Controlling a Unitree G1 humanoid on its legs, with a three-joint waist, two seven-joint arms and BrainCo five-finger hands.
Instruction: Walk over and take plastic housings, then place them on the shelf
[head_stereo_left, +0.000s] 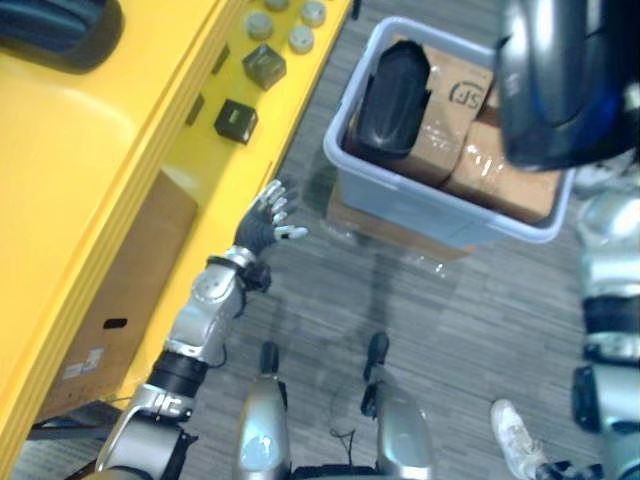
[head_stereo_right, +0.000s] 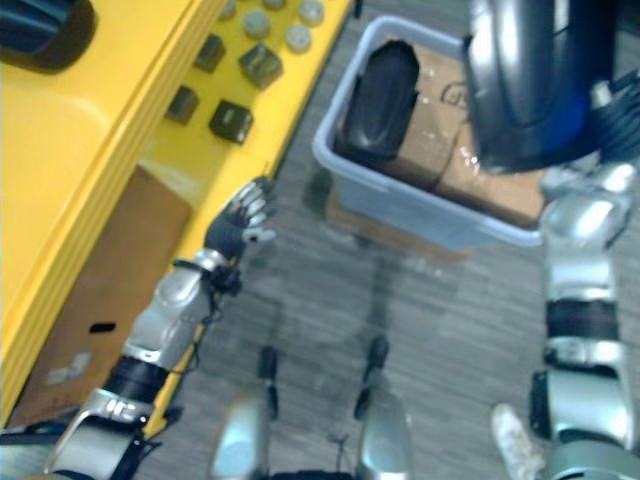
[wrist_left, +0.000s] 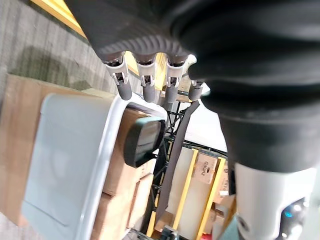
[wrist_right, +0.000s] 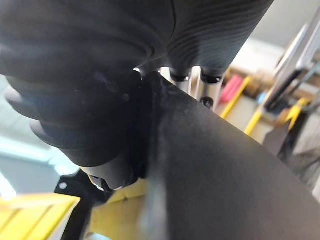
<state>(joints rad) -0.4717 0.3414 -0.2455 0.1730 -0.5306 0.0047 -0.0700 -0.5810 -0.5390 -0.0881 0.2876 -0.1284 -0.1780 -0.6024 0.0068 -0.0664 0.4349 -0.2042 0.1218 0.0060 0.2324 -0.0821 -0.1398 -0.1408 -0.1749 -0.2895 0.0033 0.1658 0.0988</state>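
- The right hand (wrist_right: 210, 89) grasps a black plastic housing (head_stereo_left: 560, 80). In the right wrist view the housing's dark shell lies against the palm and the fingers (wrist_right: 181, 79) run behind its edge.
- In the head views the held housing is raised at the upper right of the frame, above the right forearm and overlapping the far right corner of the bin.
- The left hand (head_stereo_left: 265, 225) is released and holds nothing. Its fingers are loosely spread at the centre left of the frame, just beside the front edge of the yellow shelf (head_stereo_left: 100, 200).
- A second housing (head_stereo_left: 395, 95), also black, lies in the grey-blue bin (head_stereo_left: 440, 205) at the upper centre, resting on cardboard boxes (head_stereo_left: 455, 125) packed inside.
- The bin stands on a cardboard box on the grey wood-look plank floor (head_stereo_left: 450, 330).
- The shelf fills the left side. Near its edge sit two dark blocks (head_stereo_left: 236, 121) and, towards the top, a few grey round pieces (head_stereo_left: 300, 38).
- A cardboard box (head_stereo_left: 120, 290) stands under the shelf at the lower left.
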